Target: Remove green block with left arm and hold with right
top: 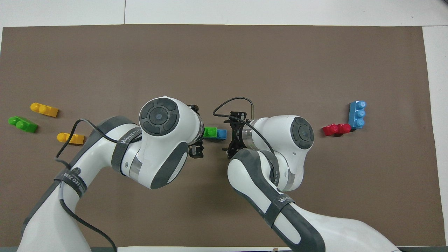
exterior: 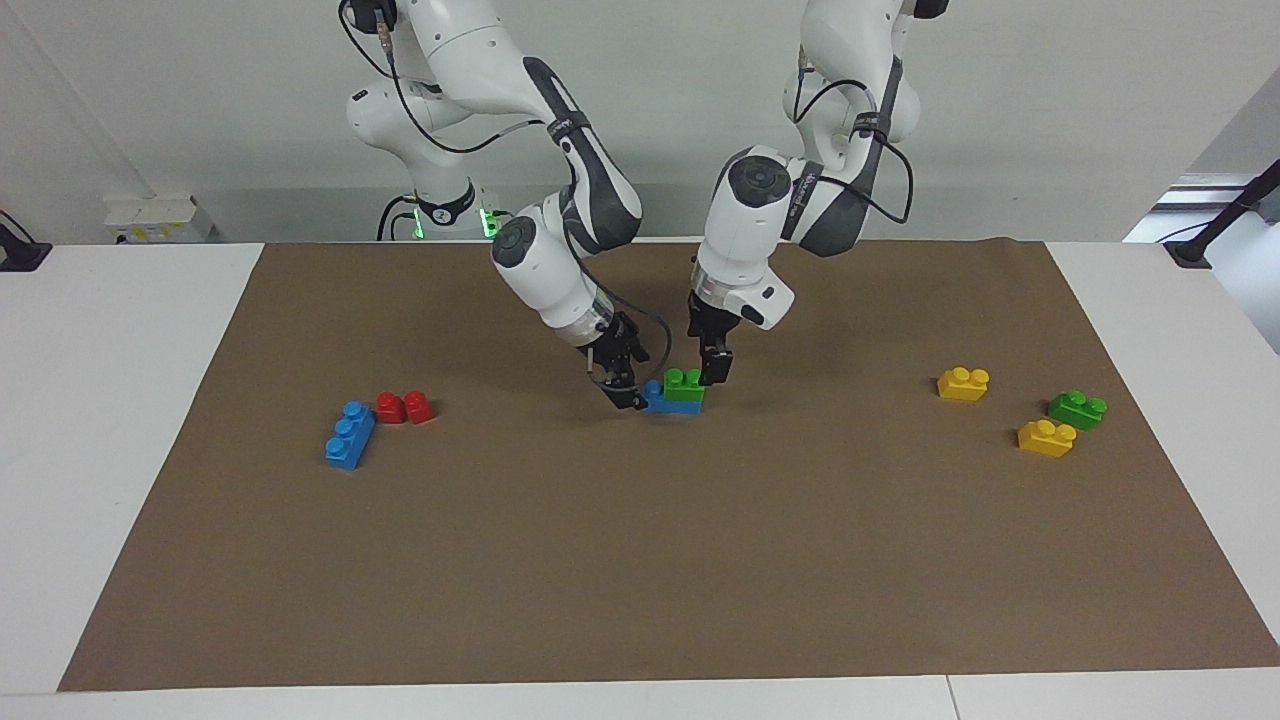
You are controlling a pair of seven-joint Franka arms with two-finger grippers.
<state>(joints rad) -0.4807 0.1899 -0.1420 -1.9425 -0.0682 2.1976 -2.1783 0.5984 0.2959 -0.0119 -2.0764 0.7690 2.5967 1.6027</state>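
Green block (exterior: 684,385) is seen in the facing view stacked on a blue brick (exterior: 668,403) at the middle of the brown mat (exterior: 640,560). The left gripper (exterior: 714,370) is lowered at one end, the right gripper (exterior: 628,392) at the blue end; the right one is open and not gripping, but whether the left one grips cannot be told. In the overhead view, the block (top: 210,132) lies between both wrists, perhaps touched.

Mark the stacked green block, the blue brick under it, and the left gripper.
green block (exterior: 684,386): facing view, on its studded top.
blue brick (exterior: 668,405): facing view, on its front face, below the green block.
left gripper (exterior: 714,378): facing view, at its fingertips, beside the green block.
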